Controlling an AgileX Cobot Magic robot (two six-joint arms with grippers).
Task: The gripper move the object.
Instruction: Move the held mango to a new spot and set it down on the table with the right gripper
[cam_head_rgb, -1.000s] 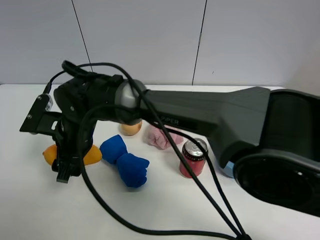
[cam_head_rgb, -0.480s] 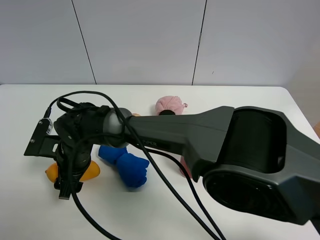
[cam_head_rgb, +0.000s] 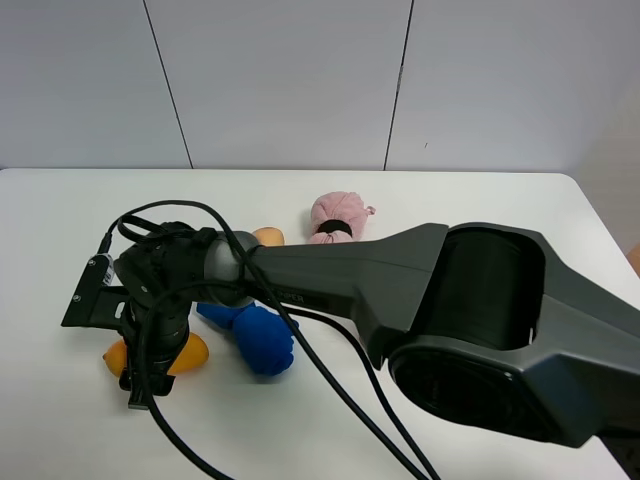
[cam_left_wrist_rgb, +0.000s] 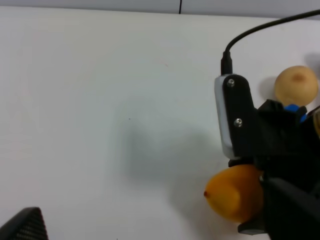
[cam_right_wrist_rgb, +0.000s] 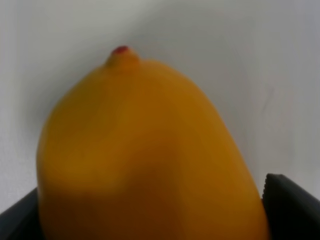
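One second on: mango lowered, grip holding.
My right gripper (cam_head_rgb: 146, 378) has lowered the mango (cam_head_rgb: 188, 352) onto the table (cam_head_rgb: 60, 440), left of the blue cloth (cam_head_rgb: 262, 340), so I'd say the move is nearly done. The right wrist view shows it clamped on both flanks of the fruit, nub end pointing away; the high camera shows that grip at the end of the arm (cam_head_rgb: 330, 275). The left wrist view adds the potato (cam_left_wrist_rgb: 296, 85) just behind. Of my left gripper (cam_left_wrist_rgb: 22, 225) I get only a dark corner, but it's open.
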